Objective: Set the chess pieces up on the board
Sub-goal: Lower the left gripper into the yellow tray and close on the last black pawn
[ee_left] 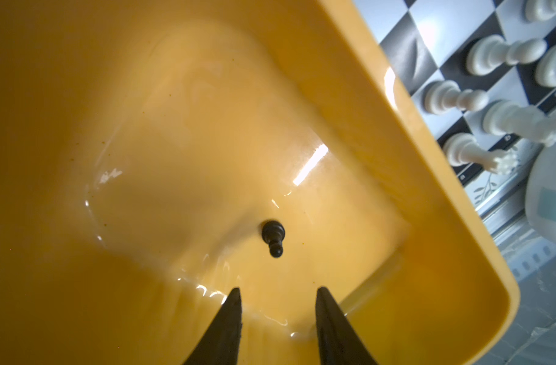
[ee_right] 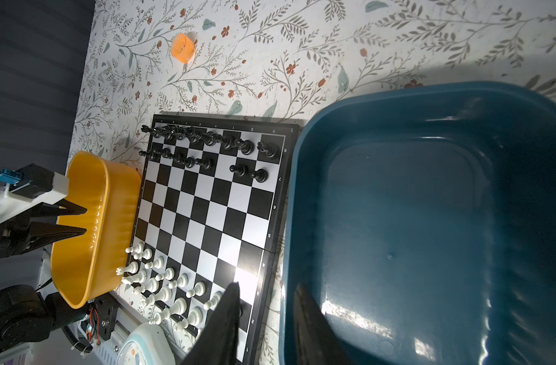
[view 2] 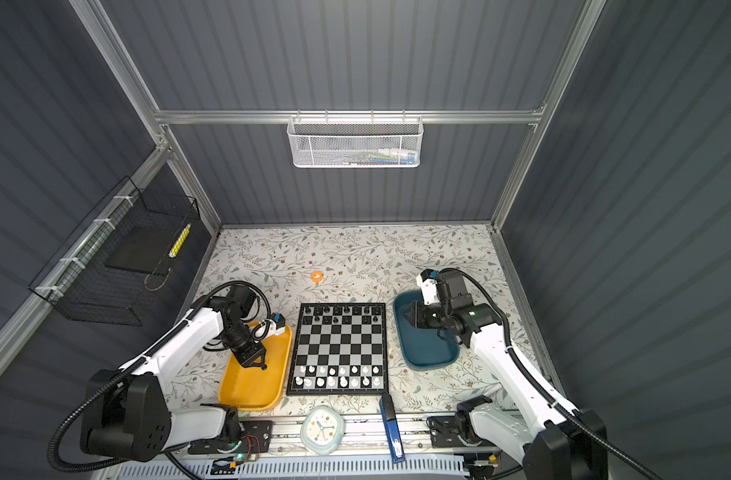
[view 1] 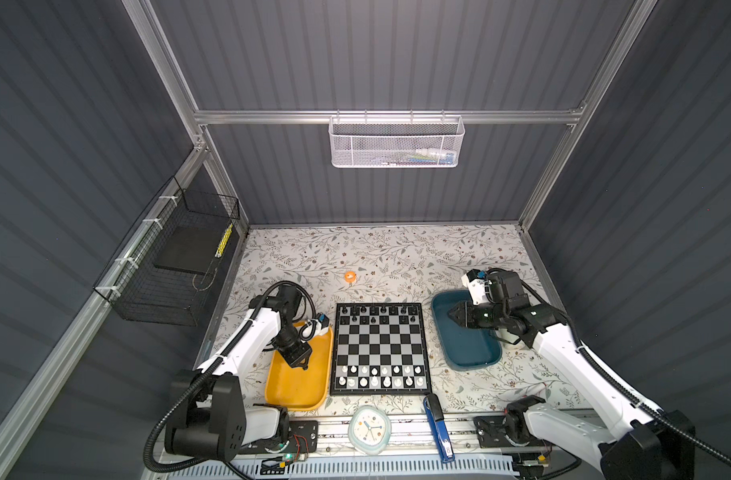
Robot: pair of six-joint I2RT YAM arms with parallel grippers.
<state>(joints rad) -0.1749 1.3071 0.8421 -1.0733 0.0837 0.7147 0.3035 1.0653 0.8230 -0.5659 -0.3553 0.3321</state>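
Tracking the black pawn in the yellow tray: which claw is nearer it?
Left. The left claw hangs just above the pawn, inside the yellow tray; the right claw is beyond the board, over the teal tray.

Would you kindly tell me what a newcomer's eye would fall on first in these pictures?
The board, black pieces on its far rows and white pieces on its near rows, lies between a yellow tray and a teal tray. The left gripper hangs open over the yellow tray, where a lone black pawn sits, while the right gripper is over the teal tray.

White arms [view 1: 253, 334] — black joints [view 1: 289, 334], ribbed black cables [view 1: 170, 413].
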